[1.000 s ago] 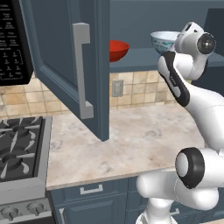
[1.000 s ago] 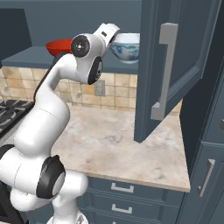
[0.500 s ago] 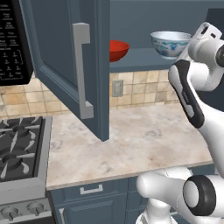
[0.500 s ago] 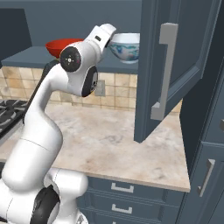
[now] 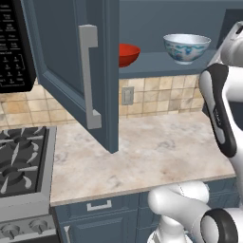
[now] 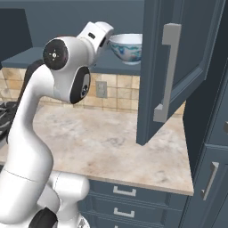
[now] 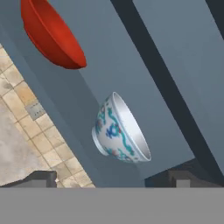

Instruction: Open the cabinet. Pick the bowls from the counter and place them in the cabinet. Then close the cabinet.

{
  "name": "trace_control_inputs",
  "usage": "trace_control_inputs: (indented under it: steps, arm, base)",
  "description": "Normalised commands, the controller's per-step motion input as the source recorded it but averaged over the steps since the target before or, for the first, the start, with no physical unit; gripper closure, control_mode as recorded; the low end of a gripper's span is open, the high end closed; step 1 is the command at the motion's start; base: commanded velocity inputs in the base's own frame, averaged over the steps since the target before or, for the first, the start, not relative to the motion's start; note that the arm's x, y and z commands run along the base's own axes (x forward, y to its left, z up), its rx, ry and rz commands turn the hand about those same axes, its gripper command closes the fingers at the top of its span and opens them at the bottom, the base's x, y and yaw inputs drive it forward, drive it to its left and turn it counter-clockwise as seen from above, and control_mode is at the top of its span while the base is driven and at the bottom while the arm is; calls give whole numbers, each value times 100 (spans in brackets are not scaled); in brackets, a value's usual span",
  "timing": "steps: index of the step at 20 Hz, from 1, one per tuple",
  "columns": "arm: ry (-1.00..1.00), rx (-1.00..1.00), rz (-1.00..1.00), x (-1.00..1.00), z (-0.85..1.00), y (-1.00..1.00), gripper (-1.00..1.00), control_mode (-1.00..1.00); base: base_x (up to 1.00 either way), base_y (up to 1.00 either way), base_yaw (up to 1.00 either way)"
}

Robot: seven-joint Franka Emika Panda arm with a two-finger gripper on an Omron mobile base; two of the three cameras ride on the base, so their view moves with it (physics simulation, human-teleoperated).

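The cabinet [image 5: 71,61] stands open in the upper half of the left base view, its left door swung out toward the camera with the long silver handle [image 5: 89,78] facing forward. On its inner shelf [image 5: 156,64] sit both bowls. The red bowl [image 5: 128,53] shows at upper centre, half hidden behind the door edge. The white bowl with blue pattern [image 5: 186,47] stands upright to its right, well apart from it. In the right base view the other door [image 6: 178,67] hangs open at upper right, and the white bowl sits at top centre beside the arm's wrist. In the hand view the tool [image 7: 111,179] appears at the bottom edge, its tips spread wide and holding nothing, clear of the white bowl just above them. The beige tabletop [image 5: 156,152] stretches across the middle of the left base view, with the black stove [image 5: 21,161] at lower left.
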Motion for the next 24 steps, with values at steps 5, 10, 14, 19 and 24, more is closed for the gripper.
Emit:
trace_control_inputs:
  steps: [5,10,14,19,24]
  arm:
    - [19,0,0,-66,0,0,-100,-100]
    - [3,0,0,-78,-3,0,-100,-100]
    - [3,2,0,-84,-2,0,-100,-100]
    - [4,8,0,-72,0,0,-100,-100]
    - [1,7,0,-58,0,0,-100,-100]
  base:
    - [0,0,0]
    - [0,0,0]
    - [0,0,0]
    - [0,0,0]
    - [0,0,0]
